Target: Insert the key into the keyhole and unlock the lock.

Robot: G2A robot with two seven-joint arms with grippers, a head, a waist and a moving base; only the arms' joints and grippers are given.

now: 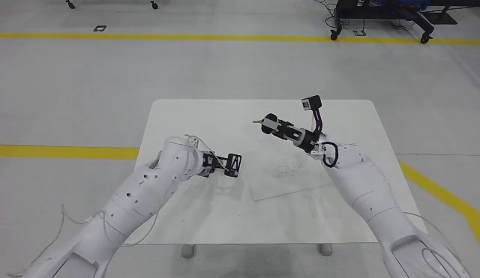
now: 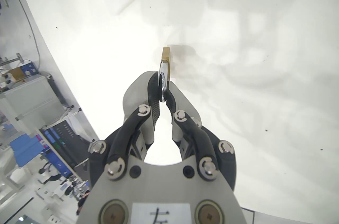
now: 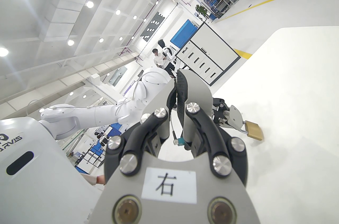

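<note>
At frame middle, bare table (image 1: 252,146) separates the left gripper (image 1: 234,165) from the right gripper (image 1: 265,122). The left arm (image 1: 142,203) blocks the lower left, the right arm (image 1: 371,192) the lower right.

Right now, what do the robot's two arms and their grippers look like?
The left arm and right arm are smooth white rounded shells; thin pale cables trail along the left, a black cable loops at the right wrist. The left gripper and right gripper share grey plates, black linkages with silver pins, black ribbed finger pads and a white label with one black character.
</note>
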